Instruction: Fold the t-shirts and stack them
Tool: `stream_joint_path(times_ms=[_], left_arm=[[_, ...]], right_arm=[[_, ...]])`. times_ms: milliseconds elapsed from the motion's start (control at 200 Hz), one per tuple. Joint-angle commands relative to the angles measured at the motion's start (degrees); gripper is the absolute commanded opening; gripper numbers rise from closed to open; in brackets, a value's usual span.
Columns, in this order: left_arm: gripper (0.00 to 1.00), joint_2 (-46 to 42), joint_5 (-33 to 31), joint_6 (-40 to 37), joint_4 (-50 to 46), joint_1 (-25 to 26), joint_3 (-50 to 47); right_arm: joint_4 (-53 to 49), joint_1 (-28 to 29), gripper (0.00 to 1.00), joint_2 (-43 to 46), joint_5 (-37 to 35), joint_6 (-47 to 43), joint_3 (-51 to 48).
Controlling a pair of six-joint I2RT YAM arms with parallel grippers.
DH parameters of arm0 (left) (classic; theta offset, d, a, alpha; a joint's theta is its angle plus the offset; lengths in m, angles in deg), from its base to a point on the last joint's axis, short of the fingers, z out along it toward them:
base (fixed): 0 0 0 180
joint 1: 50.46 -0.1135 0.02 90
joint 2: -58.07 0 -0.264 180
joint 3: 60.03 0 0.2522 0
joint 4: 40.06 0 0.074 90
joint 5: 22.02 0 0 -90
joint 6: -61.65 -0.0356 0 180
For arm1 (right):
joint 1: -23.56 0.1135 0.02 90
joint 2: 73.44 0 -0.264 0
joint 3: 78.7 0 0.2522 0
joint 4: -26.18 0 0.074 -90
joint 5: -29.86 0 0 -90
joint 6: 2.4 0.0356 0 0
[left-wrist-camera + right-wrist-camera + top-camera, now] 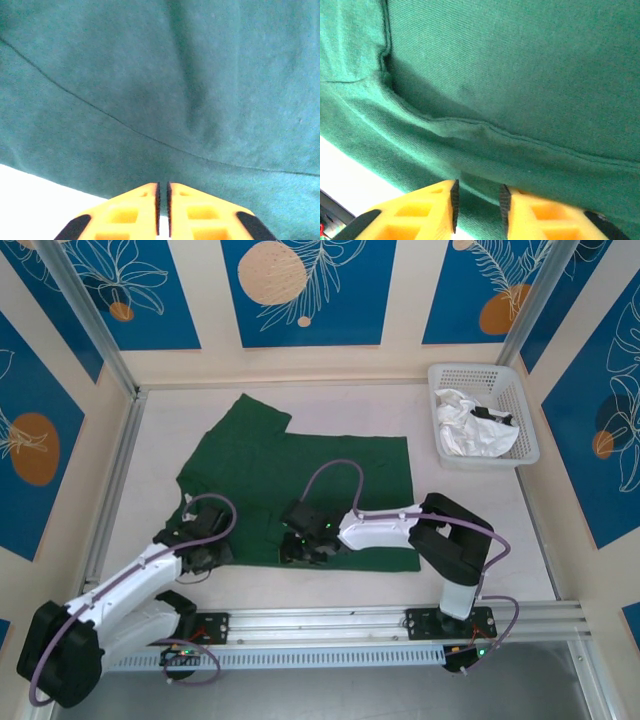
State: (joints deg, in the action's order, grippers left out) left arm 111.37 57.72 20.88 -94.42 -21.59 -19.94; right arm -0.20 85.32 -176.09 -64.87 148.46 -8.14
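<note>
Overhead, the whole layout is plain: the dark green t-shirt point(300, 465) lies spread flat in the middle of the table point(480, 530), one sleeve pointing toward the back wall. The white t-shirt point(470, 430) sits crumpled in the lattice basket point(500, 375) at the far right corner, well apart from both arms. The left gripper point(208, 532) is down at the green shirt's near left edge. The right gripper point(298, 540) rests on its near hem, closer to the middle.

Up close, the wrist cameras give what the high view cannot. On the left arm, the yellow fingers point(135, 207) are drawn almost together, with a thin slit between them. Green cloth crossed by a fine seam line spreads just beyond the tips, and bare white table shows at the lower left. I cannot tell whether any cloth is caught in that slit.

On the right arm, the fingers point(437, 210) stand a narrow way apart. The shirt's stitched hem runs across just ahead of them, rumpled into a soft ridge, and the cloth's edge reaches into the gap between the dark pads. Whether the pads press on it I cannot make out.
</note>
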Motion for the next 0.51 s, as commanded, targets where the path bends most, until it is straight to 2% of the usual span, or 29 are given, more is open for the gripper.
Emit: stream_joint_path(times_ms=[0, 80, 250, 345, 400, 500], left_arm=[[0.23, -1.9, -1.4, 0.1, -4.9, 0.7, 4.5], [0.34, -1.1, -3.1, -1.8, -5.5, 0.6, 9.8], [0.60, 8.2, -6.5, -6.3, -3.9, -0.1, 25.9], [0.67, 16.5, -7.0, -9.1, -0.9, -2.4, 35.7], [0.69, 22.5, -6.2, -10.5, 0.6, -4.5, 41.5], [0.73, 34.1, -1.3, -14.1, 4.2, -8.6, 52.6]], right_arm=[[-10.8, -1.1, 0.39, 1.4, -2.7, -0.2, -1.7], [-12.1, -2.2, 0.51, 4.1, -2.7, -1.6, -0.5], [-14.1, -6.4, 0.64, 11.0, -0.6, -5.0, 2.9], [-13.3, -11.7, 0.66, 14.2, 2.5, -7.1, 4.0], [-12.6, -16.9, 0.67, 15.3, 4.6, -8.4, 4.5], [-14.3, -26.3, 0.67, 15.3, 1.7, -13.0, 8.1]])
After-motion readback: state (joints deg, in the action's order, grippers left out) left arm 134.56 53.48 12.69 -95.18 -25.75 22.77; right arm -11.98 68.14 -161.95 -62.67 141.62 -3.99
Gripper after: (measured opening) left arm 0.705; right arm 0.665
